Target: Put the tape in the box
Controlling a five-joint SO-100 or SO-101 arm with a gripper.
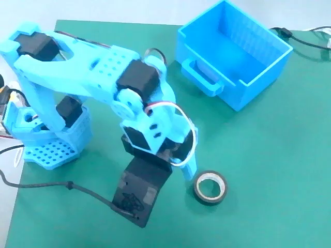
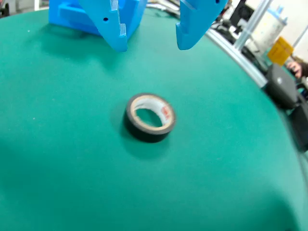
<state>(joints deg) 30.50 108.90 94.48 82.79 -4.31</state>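
Note:
The tape (image 1: 207,200) is a small black roll with a whitish core, lying flat on the green mat just right of my gripper (image 1: 186,173). In the wrist view the tape (image 2: 144,134) lies a little below and between my two blue fingers, and my gripper (image 2: 151,45) is open and empty. The box (image 1: 258,89) is a bright blue open bin with a loop handle. It stands at the back right of the mat with nothing showing inside. Part of the box (image 2: 67,17) shows behind my left finger in the wrist view.
The arm's blue perforated base (image 1: 46,142) stands at the mat's left edge. A black cable (image 1: 51,186) runs along the front left. More cables (image 1: 310,39) lie behind the box. In the wrist view, dark devices (image 2: 284,89) lie beyond the mat's right edge.

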